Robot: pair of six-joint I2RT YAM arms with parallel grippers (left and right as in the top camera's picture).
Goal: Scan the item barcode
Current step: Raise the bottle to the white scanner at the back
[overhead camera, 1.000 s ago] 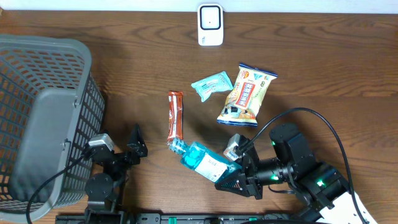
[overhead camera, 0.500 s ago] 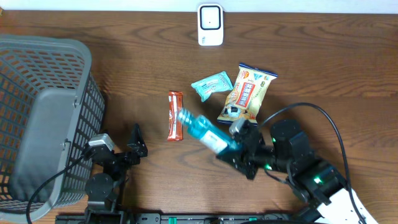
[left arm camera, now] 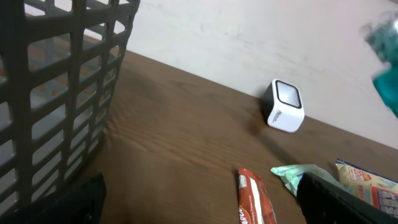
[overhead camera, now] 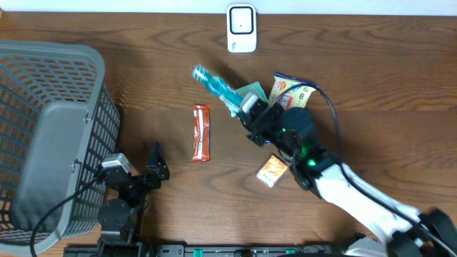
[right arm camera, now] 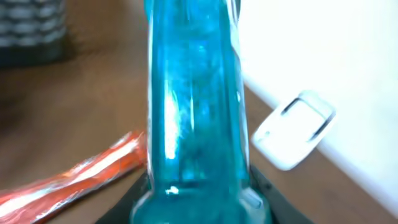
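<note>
A translucent blue bottle [overhead camera: 214, 84] hangs above the table, tilted with its cap toward the far left. My right gripper [overhead camera: 247, 108] is shut on its lower body. In the right wrist view the bottle [right arm camera: 193, 112] fills the middle, with dark fingers [right arm camera: 140, 196] on both sides of it. The white barcode scanner [overhead camera: 241, 28] stands at the far edge, a little beyond the bottle; it also shows behind the bottle [right arm camera: 292, 130]. My left gripper [left arm camera: 199, 211] rests open near the front left, holding nothing. The bottle's barcode is not visible.
A red snack bar [overhead camera: 202, 132] lies mid-table. A teal packet [overhead camera: 251, 91] and a yellow snack bag [overhead camera: 291, 96] lie partly under the right arm. A small orange packet [overhead camera: 272, 170] lies nearer the front. A grey basket [overhead camera: 50, 135] fills the left side.
The right arm has carried the blue bottle from above the front of the table back and left toward the scanner. The orange packet now shows. The left arm has not moved.
</note>
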